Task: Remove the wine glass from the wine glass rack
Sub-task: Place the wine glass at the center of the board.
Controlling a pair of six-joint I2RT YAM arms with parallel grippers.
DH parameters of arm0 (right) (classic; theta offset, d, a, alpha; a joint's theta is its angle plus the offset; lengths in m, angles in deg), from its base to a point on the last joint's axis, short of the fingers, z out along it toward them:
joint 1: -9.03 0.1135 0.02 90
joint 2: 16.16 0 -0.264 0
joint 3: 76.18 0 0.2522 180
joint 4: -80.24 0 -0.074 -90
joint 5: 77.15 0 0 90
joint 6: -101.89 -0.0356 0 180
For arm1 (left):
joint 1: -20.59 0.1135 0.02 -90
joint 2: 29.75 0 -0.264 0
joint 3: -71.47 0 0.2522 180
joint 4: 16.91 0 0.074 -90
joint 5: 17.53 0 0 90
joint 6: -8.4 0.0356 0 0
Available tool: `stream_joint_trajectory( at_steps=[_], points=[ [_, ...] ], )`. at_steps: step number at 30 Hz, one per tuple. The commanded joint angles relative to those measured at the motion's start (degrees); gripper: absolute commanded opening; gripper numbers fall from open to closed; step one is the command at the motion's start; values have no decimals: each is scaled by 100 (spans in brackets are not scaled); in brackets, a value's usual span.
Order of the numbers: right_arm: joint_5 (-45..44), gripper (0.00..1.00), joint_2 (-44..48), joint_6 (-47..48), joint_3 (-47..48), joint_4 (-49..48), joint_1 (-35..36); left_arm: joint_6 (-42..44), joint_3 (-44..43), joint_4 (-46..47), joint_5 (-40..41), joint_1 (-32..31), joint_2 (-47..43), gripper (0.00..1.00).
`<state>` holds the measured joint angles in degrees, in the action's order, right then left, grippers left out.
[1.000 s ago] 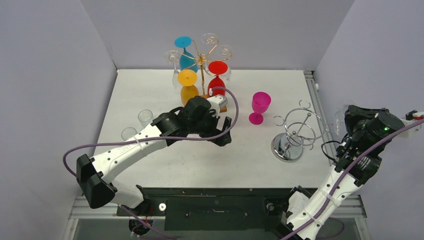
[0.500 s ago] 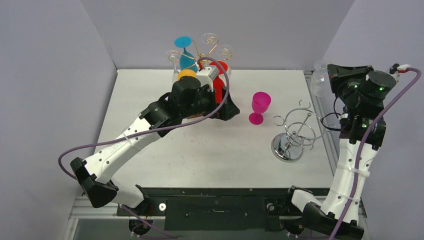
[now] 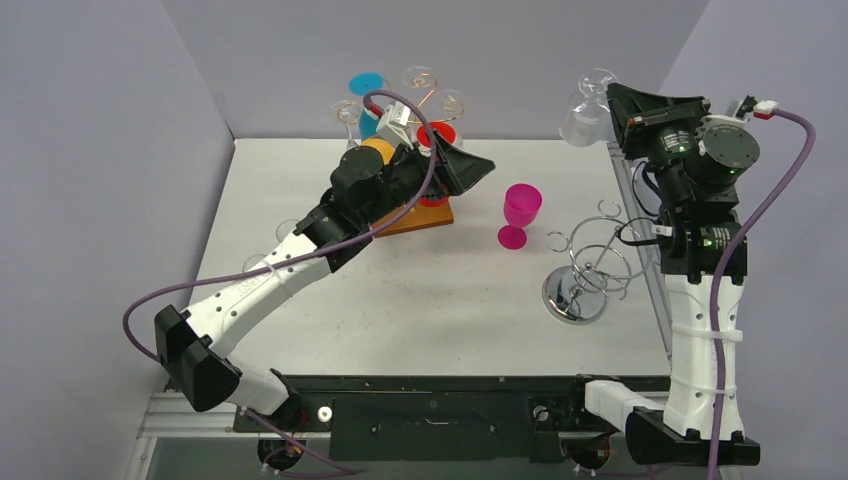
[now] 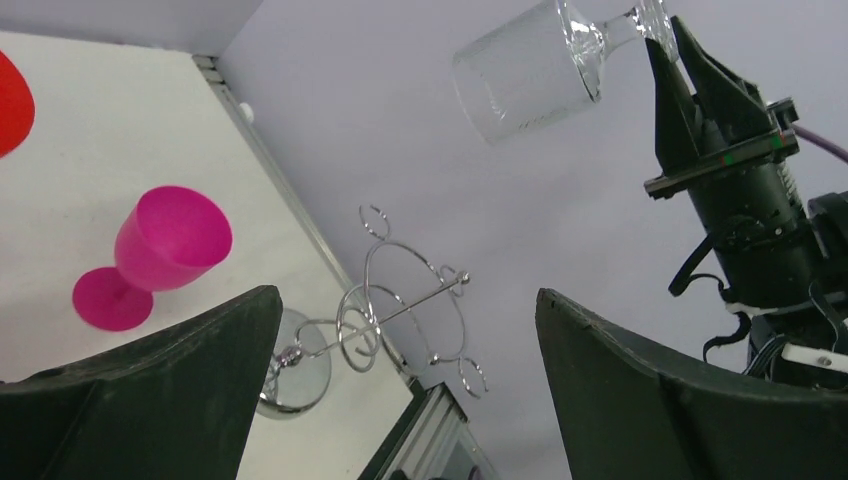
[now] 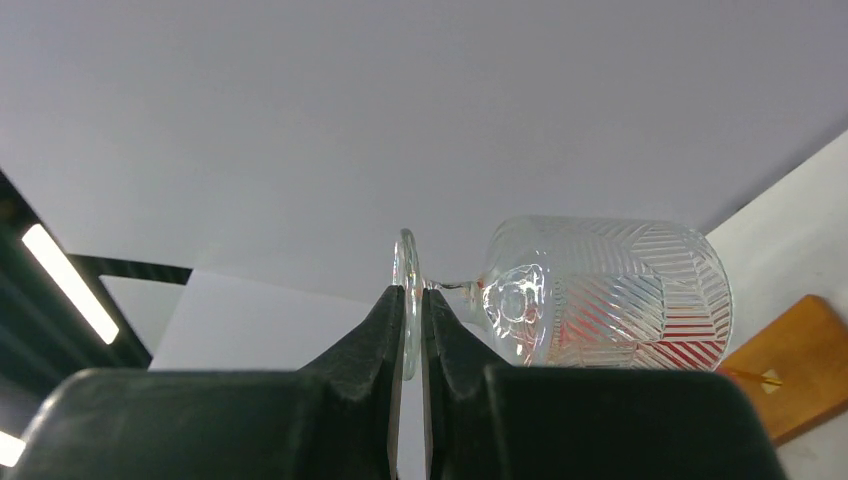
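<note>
The wine glass rack (image 3: 420, 78) is a gold wire stand at the back, on a wooden base (image 3: 428, 217). Blue (image 3: 366, 84), red (image 3: 437, 133) and orange (image 3: 378, 149) glasses hang on it. My left gripper (image 3: 478, 165) hovers just in front of the rack, pointing right, open and empty (image 4: 407, 295). My right gripper (image 3: 612, 93) is raised high at the back right. It is shut on the foot of a clear patterned wine glass (image 3: 584, 107), held upside down in the air (image 5: 610, 290), away from the rack. The left wrist view shows that glass (image 4: 530, 65) too.
A pink glass (image 3: 520, 212) stands upright right of the wooden base. A chrome wire stand (image 3: 590, 265) with a round base sits near the right table edge. A small clear glass (image 3: 288, 228) stands beside the left arm. Grey walls close in the back and sides.
The left arm rose and swung back toward the rack, still open. The right arm lifted the clear glass from low at the right edge to high at the back right.
</note>
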<state>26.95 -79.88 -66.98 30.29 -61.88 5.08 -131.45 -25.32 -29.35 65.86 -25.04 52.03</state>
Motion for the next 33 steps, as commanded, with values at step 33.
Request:
stream_joint_trajectory(
  at_steps=[33],
  points=[
    [-589, 0, -344, -2255, -820, -3012, 2426, -1495, 811, 5372, -939, 883, 739, 98]
  ],
)
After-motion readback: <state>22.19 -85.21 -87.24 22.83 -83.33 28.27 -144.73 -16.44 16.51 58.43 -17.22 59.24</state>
